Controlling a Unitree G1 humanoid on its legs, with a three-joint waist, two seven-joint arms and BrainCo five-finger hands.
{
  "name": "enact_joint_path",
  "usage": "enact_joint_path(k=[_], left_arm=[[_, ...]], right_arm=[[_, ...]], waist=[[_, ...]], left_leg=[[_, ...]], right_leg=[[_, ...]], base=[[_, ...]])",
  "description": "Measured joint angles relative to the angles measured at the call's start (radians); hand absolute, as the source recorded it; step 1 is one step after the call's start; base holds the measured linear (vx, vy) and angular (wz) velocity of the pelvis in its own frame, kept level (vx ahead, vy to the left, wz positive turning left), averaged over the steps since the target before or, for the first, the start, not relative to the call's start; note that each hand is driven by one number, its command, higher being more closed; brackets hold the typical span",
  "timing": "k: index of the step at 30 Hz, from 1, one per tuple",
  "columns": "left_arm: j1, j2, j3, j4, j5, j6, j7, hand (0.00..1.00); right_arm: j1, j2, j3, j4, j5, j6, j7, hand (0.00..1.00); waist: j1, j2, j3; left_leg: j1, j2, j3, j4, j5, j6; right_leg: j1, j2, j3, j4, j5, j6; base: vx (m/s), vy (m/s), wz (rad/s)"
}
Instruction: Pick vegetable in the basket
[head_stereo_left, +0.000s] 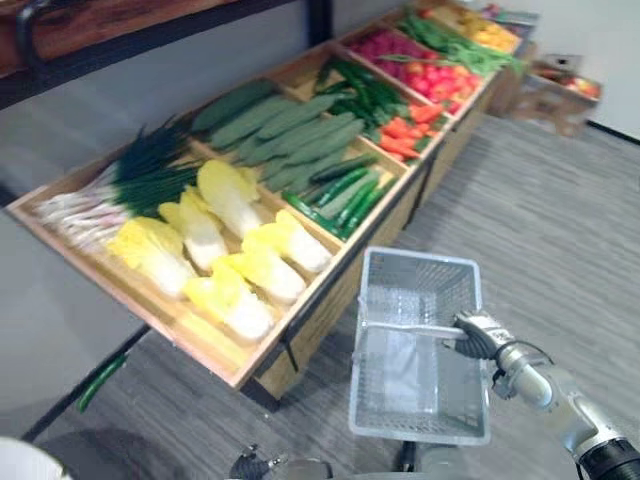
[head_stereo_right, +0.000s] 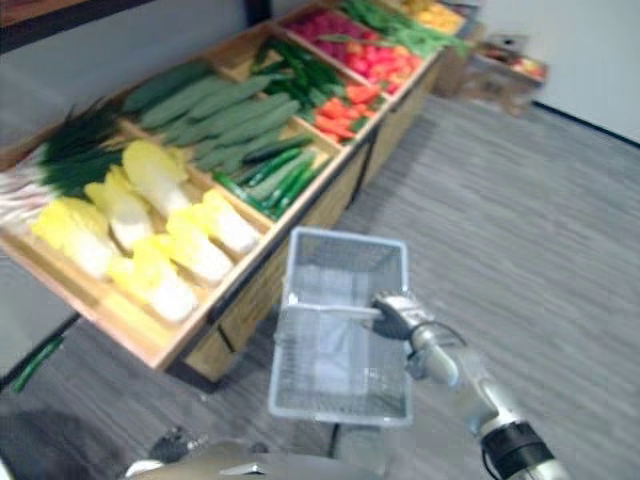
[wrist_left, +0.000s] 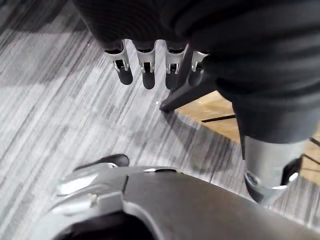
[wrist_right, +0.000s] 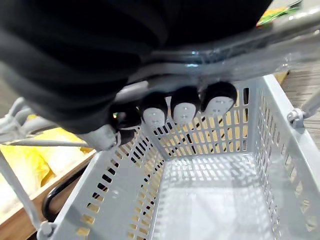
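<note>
The right hand (head_stereo_left: 478, 335) has its fingers curled round the handle (head_stereo_left: 410, 327) of a grey plastic basket (head_stereo_left: 415, 285) and holds it out in front of the robot, just beside the near corner of a long wooden display stand (head_stereo_left: 190, 340). The right wrist view shows the basket's floor bare, so no vegetable is in it yet. The left hand (wrist_left: 147, 65) hangs low over the carpet, its fingers straight, slightly apart and holding nothing.

The vegetables lie in the stand's compartments. Napa cabbages (head_stereo_left: 225, 255) are nearest the basket, with scallions (head_stereo_left: 120, 190) behind them. Further along come long pale green cucumbers (head_stereo_left: 290, 135), darker slim cucumbers (head_stereo_left: 345, 195), carrots (head_stereo_left: 405, 135) and tomatoes (head_stereo_left: 440, 80). One stray green vegetable (head_stereo_left: 100, 382) lies on the floor under the stand.

The free left hand looks the one to do the picking, and the cabbages are the closest reach. A cabbage is probably bulky, with loose yellow leaves that give and tear. It is best taken with a wide grip across the firm white lower half. A cucumber would be stiff and smooth, likely to slip, so a full wrap round its middle suits it. Either should be lowered into the basket rather than dropped, since the basket hangs from one hand.
</note>
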Motion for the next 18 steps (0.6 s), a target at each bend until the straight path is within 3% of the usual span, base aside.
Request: enact_joint_path(k=[2,3,6,7,8,9,11,12,13,14,15,16,17,18], left_arm=[[0.001,0.001,0.02,0.007,-0.01,0.0,-0.006,0.0],[0.009,0.004,0.037,0.008,-0.028,0.001,-0.006,0.0],[0.022,0.027,0.081,0.012,-0.036,0.001,-0.004,0.0],[0.028,0.04,0.107,0.031,-0.036,0.002,-0.002,0.0],[0.016,0.016,0.133,0.053,-0.039,0.005,0.001,0.0],[0.014,-0.002,0.137,0.053,-0.039,0.004,-0.001,0.0],[0.008,-0.033,0.177,0.055,-0.04,-0.001,0.006,0.0],[0.007,-0.033,0.177,0.053,-0.04,-0.002,0.005,0.0],[0.005,-0.032,0.181,0.043,-0.04,-0.005,0.007,0.0],[0.001,-0.033,0.186,0.043,-0.042,-0.009,0.014,0.0],[-0.001,-0.031,0.186,0.044,-0.052,-0.009,0.017,0.0],[-0.004,-0.033,0.185,0.044,-0.069,-0.008,0.018,0.0],[-0.003,-0.043,0.179,0.046,-0.069,-0.003,0.018,0.0],[-0.002,-0.049,0.172,0.047,-0.068,0.003,0.018,0.0]], right_arm=[[-0.002,0.0,-0.008,-0.002,0.001,-0.001,0.001,1.0],[0.001,0.0,-0.007,0.001,0.0,0.01,0.004,1.0],[0.013,0.001,-0.005,0.009,-0.005,0.019,0.022,1.0],[0.025,0.001,-0.007,0.007,-0.001,0.012,0.026,1.0],[0.025,-0.001,-0.007,0.018,-0.001,0.017,0.026,1.0],[0.026,-0.003,-0.005,0.023,-0.001,0.019,0.027,1.0],[0.026,-0.033,-0.002,0.028,-0.018,0.025,0.028,1.0],[0.025,-0.048,-0.004,0.028,-0.018,0.024,0.028,1.0],[0.022,-0.069,-0.006,0.026,-0.018,0.023,0.028,1.0],[0.024,-0.077,-0.008,0.025,-0.018,0.022,0.028,1.0],[0.029,-0.076,-0.008,0.026,-0.018,0.024,0.028,1.0],[0.039,-0.074,-0.009,0.027,-0.019,0.032,0.028,1.0],[0.058,-0.075,-0.019,0.027,-0.019,0.039,0.027,1.0],[0.069,-0.072,-0.032,0.026,-0.019,0.039,0.025,1.0]], waist=[[0.001,0.003,-0.002],[0.004,-0.008,-0.005],[0.022,-0.034,-0.02],[0.024,-0.048,-0.027],[0.023,-0.009,-0.032],[0.023,-0.005,-0.033],[0.021,0.017,-0.045],[0.019,0.022,-0.05],[0.011,0.023,-0.051],[-0.01,0.022,-0.051],[-0.016,0.021,-0.05],[-0.02,0.012,-0.043],[-0.012,0.006,-0.038],[-0.014,0.011,-0.04]], left_leg=[[0.001,0.029,-0.045,0.009,-0.027,-0.047],[0.001,0.049,-0.084,0.016,-0.052,-0.088],[0.0,0.102,-0.136,0.024,-0.099,-0.165],[0.001,0.14,-0.165,0.023,-0.128,-0.215],[0.001,0.205,-0.195,0.026,-0.126,-0.239],[-0.009,0.227,-0.199,0.028,-0.096,-0.245],[-0.048,0.274,-0.212,0.026,0.07,-0.275],[-0.07,0.287,-0.224,0.029,0.104,-0.269],[-0.127,0.312,-0.233,0.04,0.183,-0.248],[-0.189,0.327,-0.209,0.049,0.271,-0.178],[-0.208,0.333,-0.174,0.043,0.322,-0.134],[-0.217,0.337,-0.068,0.061,0.364,-0.112],[-0.228,0.321,0.068,0.151,0.298,-0.135],[-0.228,0.307,0.131,0.192,0.263,-0.131]], right_leg=[[0.0,-0.012,0.07,-0.107,0.012,0.012],[-0.009,-0.038,0.102,-0.162,0.028,0.038],[-0.007,-0.073,0.128,-0.266,0.036,0.051],[0.013,-0.071,0.133,-0.287,0.074,0.124],[0.006,-0.02,0.085,-0.206,0.066,0.185],[0.001,-0.007,0.062,-0.175,0.037,0.168],[0.009,0.008,-0.036,-0.071,-0.027,0.108],[0.01,0.014,-0.066,-0.065,-0.037,0.092],[0.011,0.025,-0.123,-0.06,-0.051,0.067],[0.03,0.026,-0.193,-0.074,-0.063,0.044],[0.047,0.025,-0.228,-0.085,-0.067,0.031],[0.091,0.013,-0.285,-0.109,-0.073,0.006],[0.137,0.012,-0.324,-0.142,-0.073,-0.009],[0.162,0.012,-0.346,-0.159,-0.074,-0.013]], base=[[0.35,-0.349,1.12],[0.36,-0.415,0.9],[0.32,-0.521,0.75],[0.27,-0.67,0.85],[0.27,-0.693,0.87],[0.25,-0.658,0.84],[0.25,-0.609,0.98],[0.22,-0.519,1.13],[0.17,-0.493,1.34],[0.16,-0.6,1.46],[0.12,-0.555,1.55],[0.08,-0.475,1.2],[0.04,-0.316,1.05],[0.0,-0.24,0.88]])
